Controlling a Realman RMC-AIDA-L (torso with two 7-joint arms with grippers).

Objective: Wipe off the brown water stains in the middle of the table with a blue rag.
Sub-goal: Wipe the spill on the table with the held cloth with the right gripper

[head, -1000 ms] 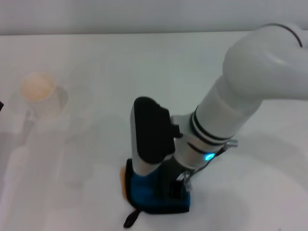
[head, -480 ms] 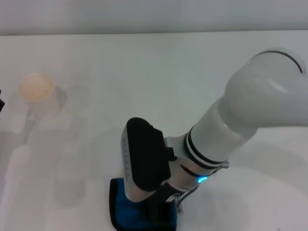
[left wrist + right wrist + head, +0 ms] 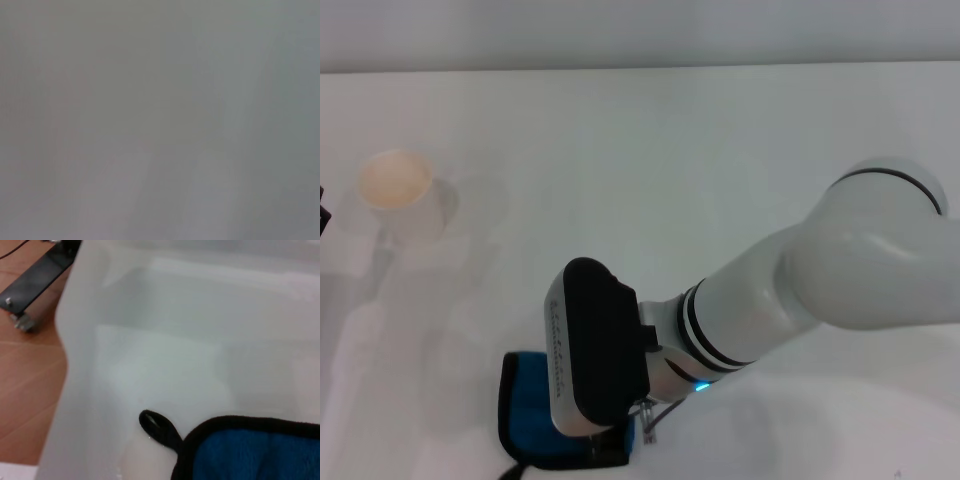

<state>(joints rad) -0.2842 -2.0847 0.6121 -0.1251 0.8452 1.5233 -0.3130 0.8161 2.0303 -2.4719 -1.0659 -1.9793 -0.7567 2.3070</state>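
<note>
White right arm reached low across the white bench (image 3: 650,150), its hand (image 3: 605,445) pressed on the soft blue black-edged rag (image 3: 525,405), grip hidden, cannot tell.

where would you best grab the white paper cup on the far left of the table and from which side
Grip the white paper cup around its side wall, just under the rim. It stands upright with its mouth open, so a level approach from the near side suits it, probably by the left arm, since the right gripper is down on the blue rag.
</note>
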